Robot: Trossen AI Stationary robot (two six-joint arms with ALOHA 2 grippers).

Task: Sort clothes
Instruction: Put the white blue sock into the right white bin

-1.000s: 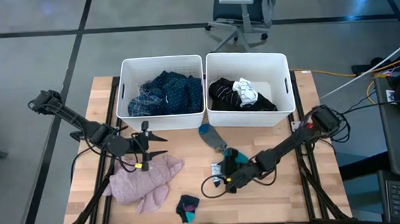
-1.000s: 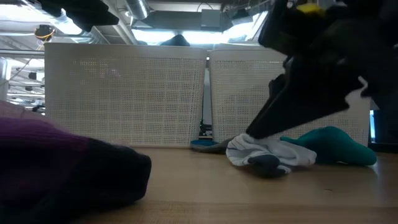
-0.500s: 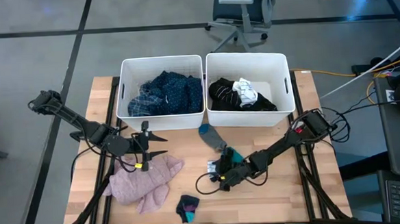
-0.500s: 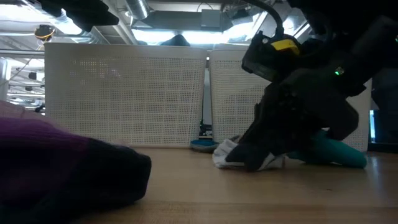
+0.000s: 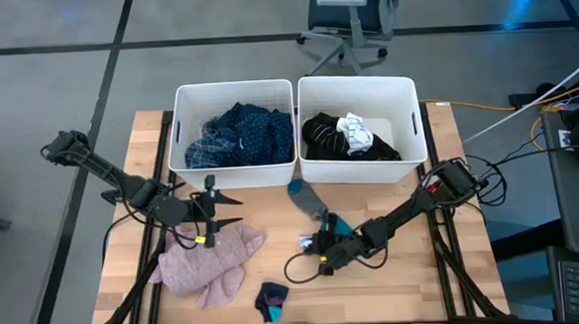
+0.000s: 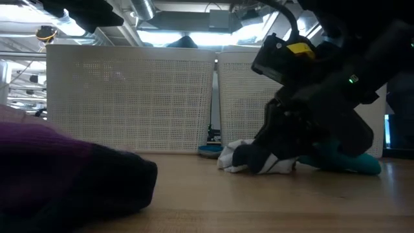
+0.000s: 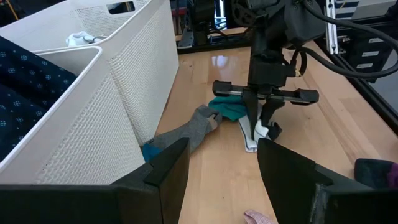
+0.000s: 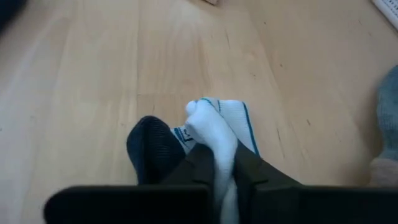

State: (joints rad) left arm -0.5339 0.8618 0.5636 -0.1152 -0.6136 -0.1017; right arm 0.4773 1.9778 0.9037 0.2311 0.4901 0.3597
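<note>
A white sock (image 8: 211,127) with a dark toe lies on the table in front of the right bin, and my right gripper (image 5: 317,250) is shut on it. Beside it lie a teal cloth (image 5: 340,224) and a grey sock (image 5: 306,196) with a blue toe. The pink fuzzy top (image 5: 210,260) lies spread at the near left. My left gripper (image 5: 234,210) hovers open above the top's far edge. A small dark sock (image 5: 272,300) rests at the near edge. My right gripper pinches a bunched fold of the white sock's middle (image 8: 214,146) between its two fingers. The fingers come slanting down from the table's right. The sock rests on the table, its dark toe (image 8: 152,152) and white end sticking out past the fingertips.
Two white bins stand at the far edge. The left bin (image 5: 184,138) holds blue plaid and navy dotted cloth, and the right bin (image 5: 412,126) holds black and white pieces. Bare wood lies between the pink top and the white sock.
My right gripper has sunk onto the white sock and shut on it. The sock has bunched up between the fingers and slid a little toward the table's left.
</note>
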